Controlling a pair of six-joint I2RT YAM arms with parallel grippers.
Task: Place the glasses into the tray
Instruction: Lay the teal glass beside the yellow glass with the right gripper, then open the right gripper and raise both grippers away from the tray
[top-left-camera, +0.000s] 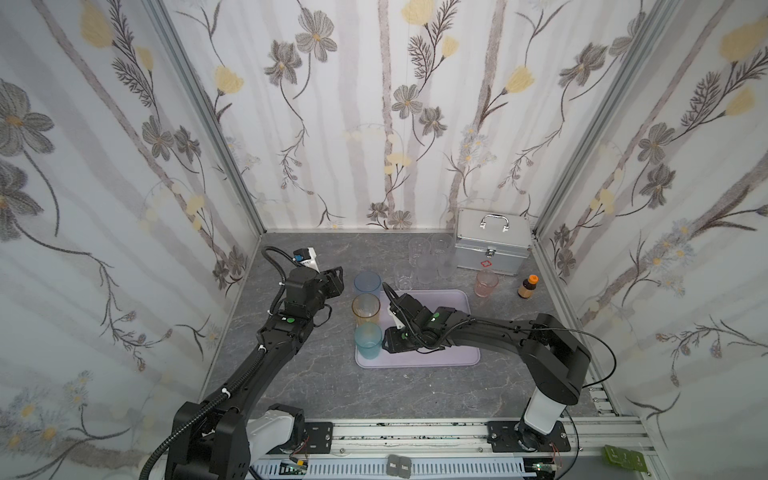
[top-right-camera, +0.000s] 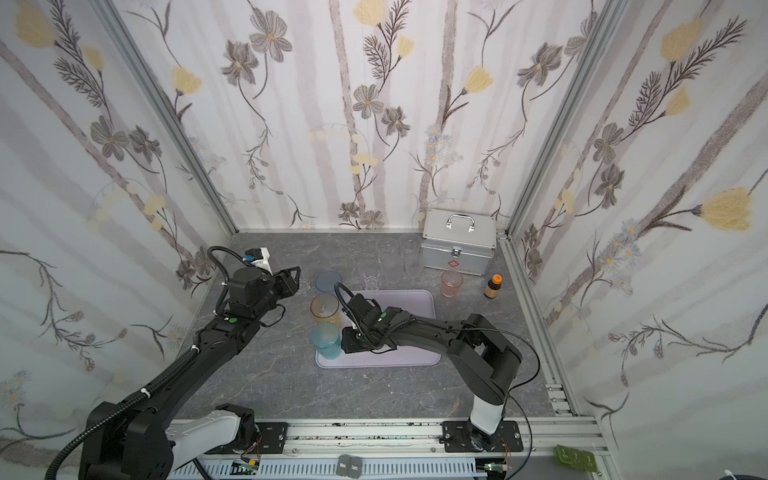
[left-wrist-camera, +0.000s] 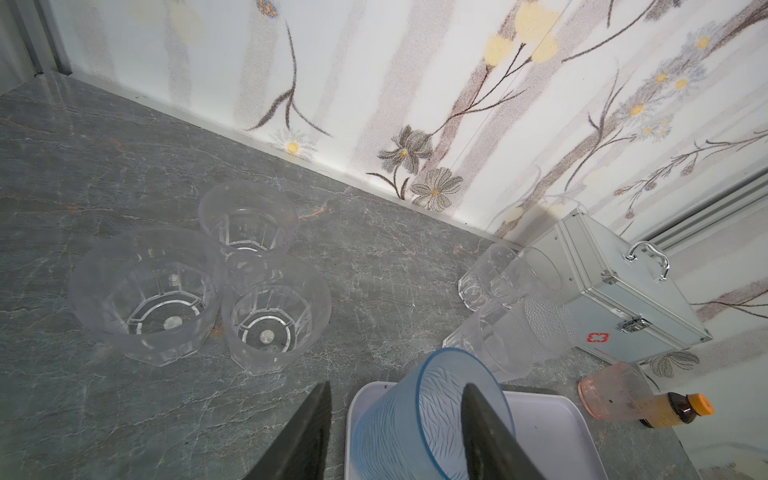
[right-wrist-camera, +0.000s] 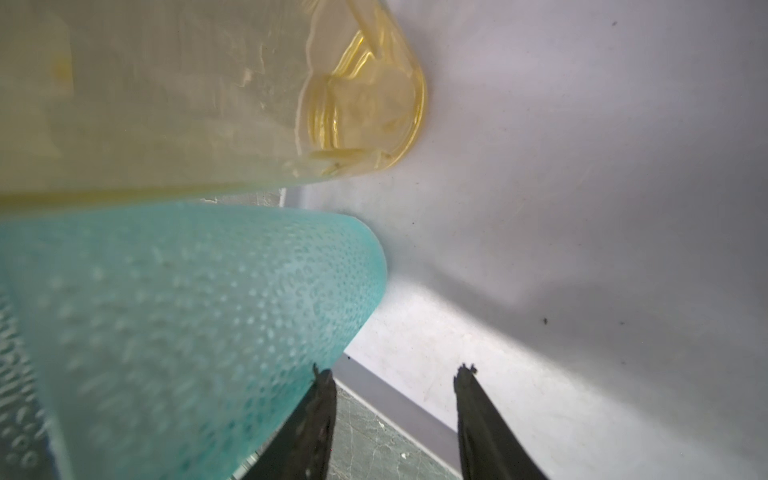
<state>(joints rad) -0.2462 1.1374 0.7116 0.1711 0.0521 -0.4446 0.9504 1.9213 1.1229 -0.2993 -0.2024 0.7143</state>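
The lilac tray (top-left-camera: 449, 316) lies mid-table. Along its left edge stand three tall glasses in a row: blue (top-left-camera: 367, 284) at the back, amber (top-left-camera: 365, 309) in the middle, teal (top-left-camera: 368, 340) in front. My left gripper (top-left-camera: 337, 280) hovers open just left of the blue glass (left-wrist-camera: 399, 428); in the left wrist view one finger (left-wrist-camera: 486, 432) shows in front of its mouth, the other stands clear of it. My right gripper (top-left-camera: 386, 338) is low over the tray, open and empty (right-wrist-camera: 392, 370), with the teal glass (right-wrist-camera: 187, 324) beside one fingertip and the amber one (right-wrist-camera: 208, 91) beyond.
Three short clear faceted glasses (left-wrist-camera: 145, 291) cluster on the table left of the tray. Clear and frosted glasses (top-left-camera: 426, 266) stand behind the tray beside a silver case (top-left-camera: 492, 241). A pink glass (top-left-camera: 486, 282) and a brown bottle (top-left-camera: 528, 286) sit at the right.
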